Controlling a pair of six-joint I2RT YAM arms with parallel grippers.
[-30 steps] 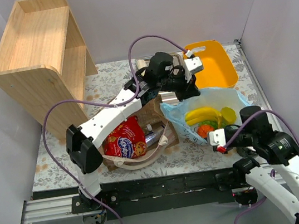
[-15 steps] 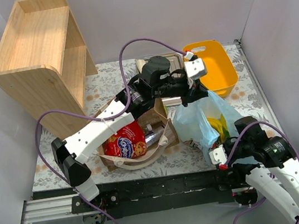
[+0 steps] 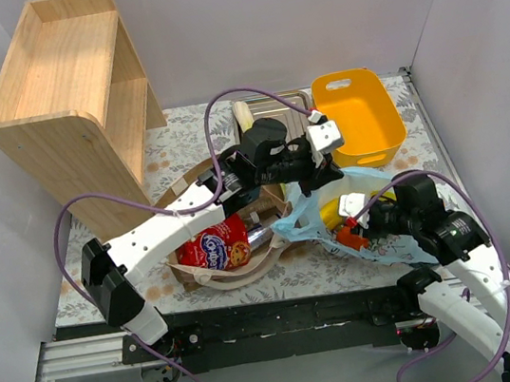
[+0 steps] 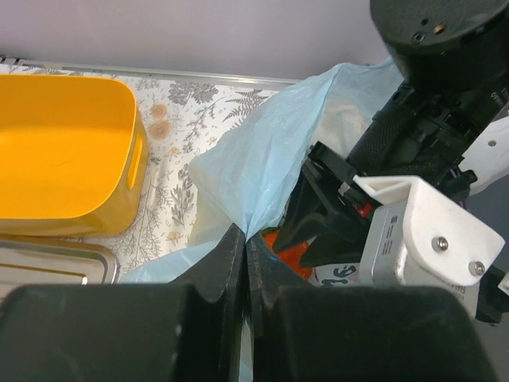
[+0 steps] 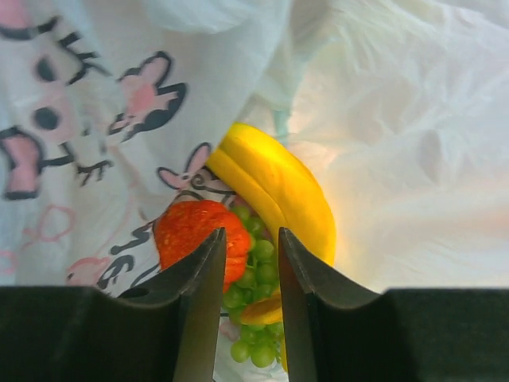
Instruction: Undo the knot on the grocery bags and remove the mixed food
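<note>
- Blue film of the plastic bag (image 3: 375, 180) is thin, crinkly and almost weightless; I judge it will tear under a hard pull rather than resist. It lies on the worktop (image 3: 181, 142) at 4 o'clock of centre, mouth gaping; no knot shows.
- Pressed together on a fold of that bag's rim, at its 11 o'clock side, is the left tool (image 4: 242, 239). A bunched hem is the sound place to hold, stronger than a single sheet.
- Inside the mouth sits the right tool (image 5: 250, 236), fingers a little spread, nothing between them.
- Just past it at 12 o'clock lie the bananas (image 5: 274, 191): firm, light, easily bruised; take them across the middle.
- At its 6 o'clock the grapes (image 5: 256, 338) look soft and loose; a stem would serve best, but none shows.
- At its 9 o'clock the red fruit (image 5: 187, 235) touches the grapes; rounded, likely to roll from a pinch.
- Stiffer, the paper bag (image 3: 191, 277) stands open left of the plastic bag with the crisps (image 3: 213, 245) inside: light, slick, crushable; grip a sealed edge.
</note>
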